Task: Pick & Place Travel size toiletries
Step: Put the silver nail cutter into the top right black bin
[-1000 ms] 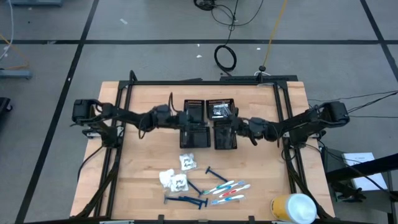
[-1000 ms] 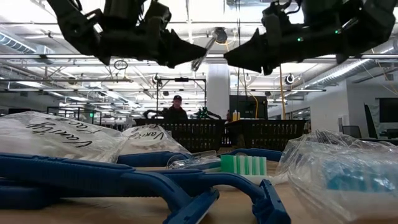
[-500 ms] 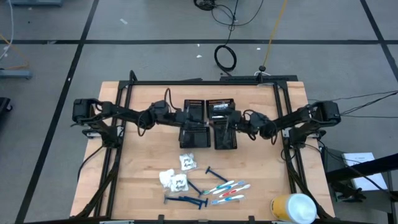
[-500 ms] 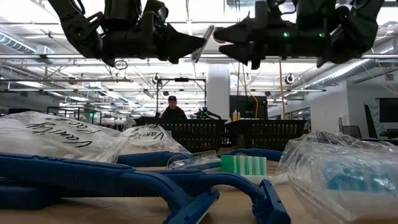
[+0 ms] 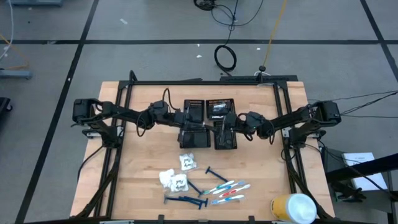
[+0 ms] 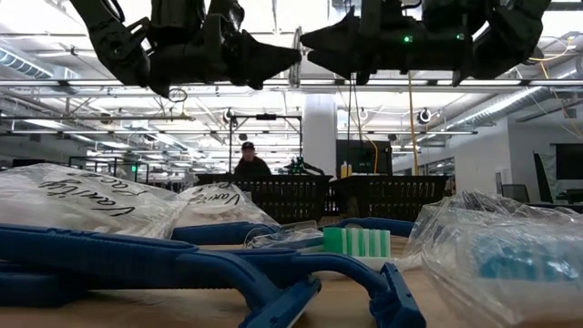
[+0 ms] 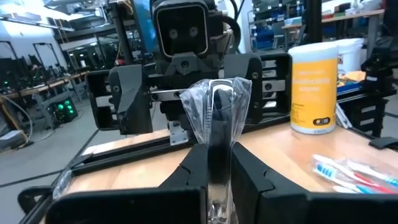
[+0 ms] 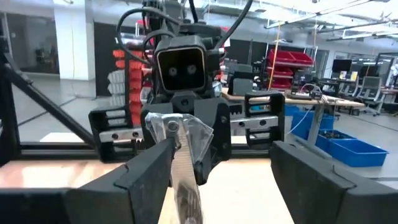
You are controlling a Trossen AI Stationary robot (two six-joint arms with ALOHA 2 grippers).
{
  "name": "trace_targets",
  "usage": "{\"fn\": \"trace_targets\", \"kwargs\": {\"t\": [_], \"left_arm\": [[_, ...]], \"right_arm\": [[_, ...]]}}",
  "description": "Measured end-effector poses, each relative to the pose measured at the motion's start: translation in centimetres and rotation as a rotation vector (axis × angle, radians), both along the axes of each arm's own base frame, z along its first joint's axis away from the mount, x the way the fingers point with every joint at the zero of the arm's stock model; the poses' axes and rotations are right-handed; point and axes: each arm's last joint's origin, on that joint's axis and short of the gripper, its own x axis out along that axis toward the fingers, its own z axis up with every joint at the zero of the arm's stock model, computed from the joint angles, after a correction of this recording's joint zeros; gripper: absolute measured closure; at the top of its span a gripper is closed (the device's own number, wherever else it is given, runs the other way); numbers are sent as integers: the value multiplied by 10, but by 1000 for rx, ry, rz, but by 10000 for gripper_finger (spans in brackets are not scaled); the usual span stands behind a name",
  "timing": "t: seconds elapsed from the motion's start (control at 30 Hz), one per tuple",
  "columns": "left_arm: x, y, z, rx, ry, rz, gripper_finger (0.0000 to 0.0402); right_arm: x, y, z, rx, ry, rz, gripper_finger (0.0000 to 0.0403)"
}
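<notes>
Left gripper (image 7: 210,167): my fingers are closed on a clear-wrapped silvery piece (image 7: 213,115), held upright above the black mesh trays (image 5: 205,123) at mid-table.
Right gripper (image 8: 217,174): my fingers stand wide apart, facing the left gripper, with the wrapped piece between them but not clamped.
Wrapped piece: raised off the table, pinched around its middle by my left fingers; its crinkled wrap fans out at the top.
Remaining toiletries: blue razors (image 5: 186,200), toothbrushes (image 5: 229,190) and white crinkly packets (image 5: 178,176) lie together on the wooden table (image 5: 143,174), near its front edge.
Yellow-and-white cylinder (image 5: 292,208): at the table's front right corner, apart from the toiletries.
Background: a person (image 6: 247,160) shows beyond the trays in the low view.
</notes>
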Motion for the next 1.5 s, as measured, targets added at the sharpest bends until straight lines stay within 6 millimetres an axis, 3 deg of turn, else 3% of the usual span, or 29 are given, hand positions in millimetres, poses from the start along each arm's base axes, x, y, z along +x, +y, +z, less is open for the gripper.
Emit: {"fn": "trace_targets", "kwargs": {"t": [0.37,0.8,1.5], "left_arm": [[-4,12,8,-10,-52,26,378],[12,-7,19,12,-46,-43,378],[14,-4,14,-15,-12,46,378]], "right_arm": [[-2,0,-26,31,211,4,146],[-2,0,-17,21,131,5,147],[-2,3,-12,22,83,85,188]]}}
